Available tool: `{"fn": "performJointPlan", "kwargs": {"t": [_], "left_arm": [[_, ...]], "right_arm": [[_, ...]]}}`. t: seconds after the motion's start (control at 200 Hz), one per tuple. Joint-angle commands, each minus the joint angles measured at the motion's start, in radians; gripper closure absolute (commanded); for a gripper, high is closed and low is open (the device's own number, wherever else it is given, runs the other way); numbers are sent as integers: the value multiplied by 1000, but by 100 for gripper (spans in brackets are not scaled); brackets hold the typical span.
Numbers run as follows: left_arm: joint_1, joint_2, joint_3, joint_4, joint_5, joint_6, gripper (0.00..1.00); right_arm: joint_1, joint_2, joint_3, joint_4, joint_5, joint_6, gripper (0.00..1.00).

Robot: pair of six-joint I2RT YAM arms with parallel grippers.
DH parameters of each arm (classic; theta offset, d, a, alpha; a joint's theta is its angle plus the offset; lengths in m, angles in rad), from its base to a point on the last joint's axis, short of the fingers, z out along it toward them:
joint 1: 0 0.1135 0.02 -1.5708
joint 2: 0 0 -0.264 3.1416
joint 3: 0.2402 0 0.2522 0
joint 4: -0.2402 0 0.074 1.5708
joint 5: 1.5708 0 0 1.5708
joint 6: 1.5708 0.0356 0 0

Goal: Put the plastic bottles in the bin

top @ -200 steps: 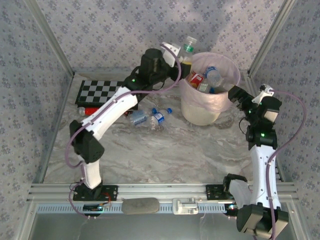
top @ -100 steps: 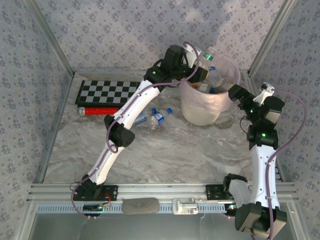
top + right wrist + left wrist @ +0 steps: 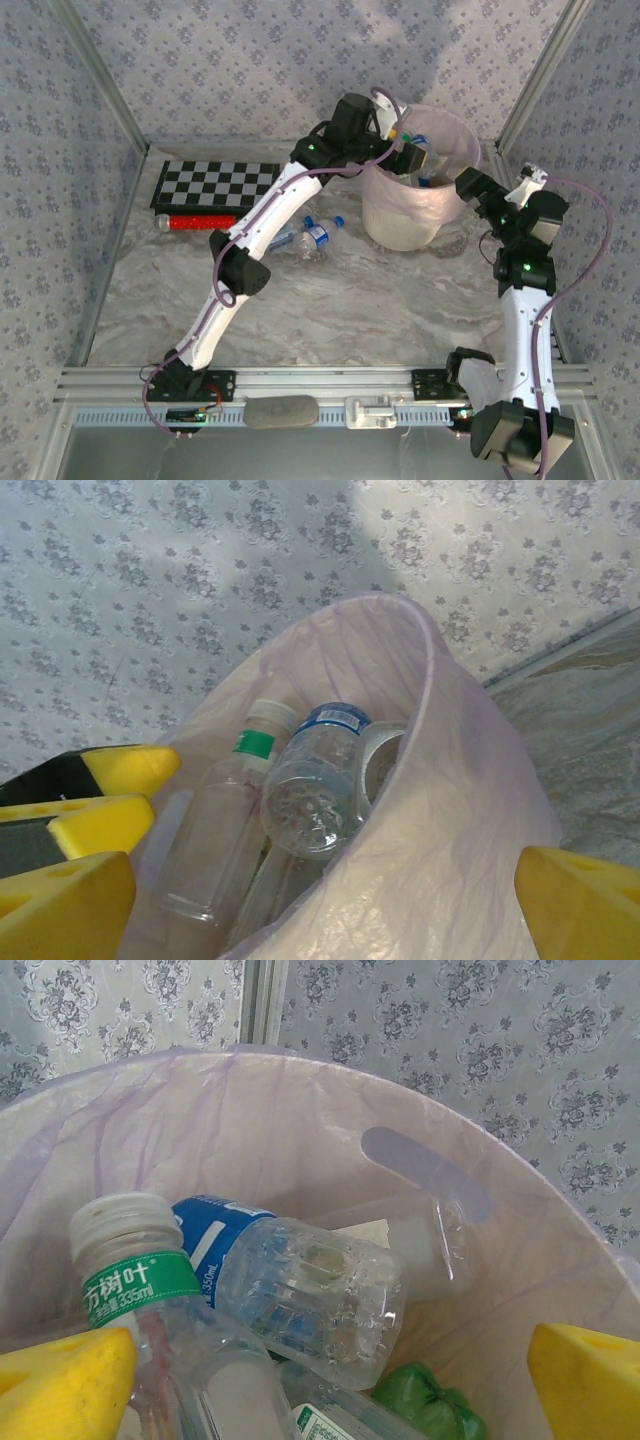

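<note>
Jaws of my left gripper point(image 3: 330, 1345) stand wide apart, clamped on nothing, just above the open mouth of the bin point(image 3: 300, 1130). Below that hand I see a clear bottle with a green label point(image 3: 150, 1290) upright beside its left finger and a blue-labelled bottle point(image 3: 310, 1290) lying between the fingers, lower down, both inside the bin. My right gripper point(image 3: 322, 870) is spread too, the bin's wall just ahead of it; I cannot tell if it touches. To the left of the left hand, I see two more bottles point(image 3: 318, 236) on the table point(image 3: 350, 300).
</note>
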State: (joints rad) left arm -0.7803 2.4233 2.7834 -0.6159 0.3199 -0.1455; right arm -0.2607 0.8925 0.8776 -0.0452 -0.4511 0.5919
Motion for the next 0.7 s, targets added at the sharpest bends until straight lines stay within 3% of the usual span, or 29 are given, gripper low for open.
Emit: {"fn": "performJointPlan", "kwargs": {"t": [0.0, 0.1, 0.175, 0.41, 0.55, 0.695], "left_arm": [[-2, -112, -4, -24, -27, 25, 0], [-3, -172, -64, -27, -46, 46, 0], [-4, -245, -180, 18, -60, 58, 0], [27, -595, -813, 404, -165, 60, 0], [90, -781, -1129, 539, -252, 11, 0], [181, -932, -1436, 626, -273, -95, 0]], "right_arm": [[-5, -3, 14, 39, -77, 8, 1], [11, -8, 39, 15, -99, -17, 1], [44, -13, 85, -66, -46, -67, 1], [218, -21, 184, -195, 126, -163, 1], [354, -8, 215, -200, 205, -166, 1], [524, 32, 242, -176, 290, -182, 1]]}}
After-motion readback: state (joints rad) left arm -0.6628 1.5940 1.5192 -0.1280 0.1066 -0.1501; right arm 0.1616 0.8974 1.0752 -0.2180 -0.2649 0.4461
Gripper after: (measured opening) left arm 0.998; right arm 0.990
